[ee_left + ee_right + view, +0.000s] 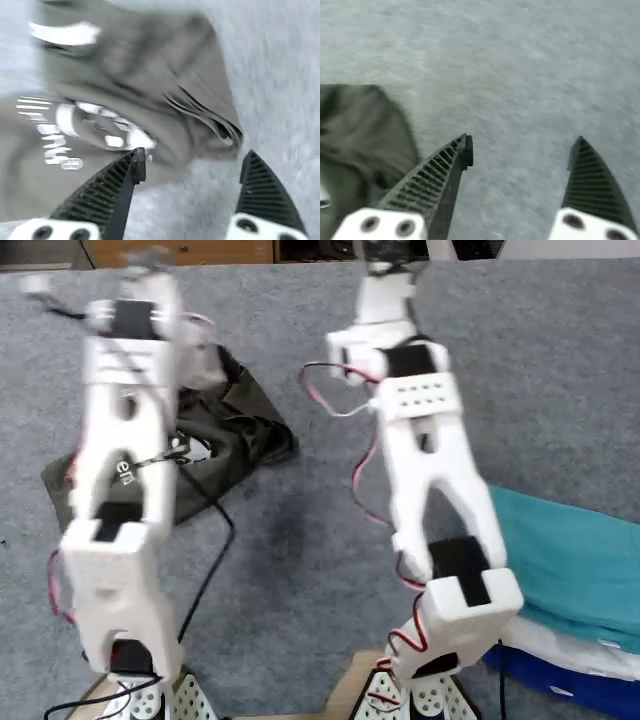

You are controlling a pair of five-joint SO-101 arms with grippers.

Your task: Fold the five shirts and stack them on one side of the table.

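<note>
Grey felt-like table cover [300, 570], wooden furniture [180, 250], perhaps a cabinet, along far edge

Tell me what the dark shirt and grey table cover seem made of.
The dark shirt looks like soft matte knit cloth, perhaps cotton: it lies limp in creased folds. The table cover looks like felt or short carpet: fuzzy, speckled, no shine.

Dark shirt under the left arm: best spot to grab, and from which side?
On the dark shirt, probably the layered corner, where stacked fold edges bunch beside bare table. Bring the open left gripper in from that bare side.
</note>
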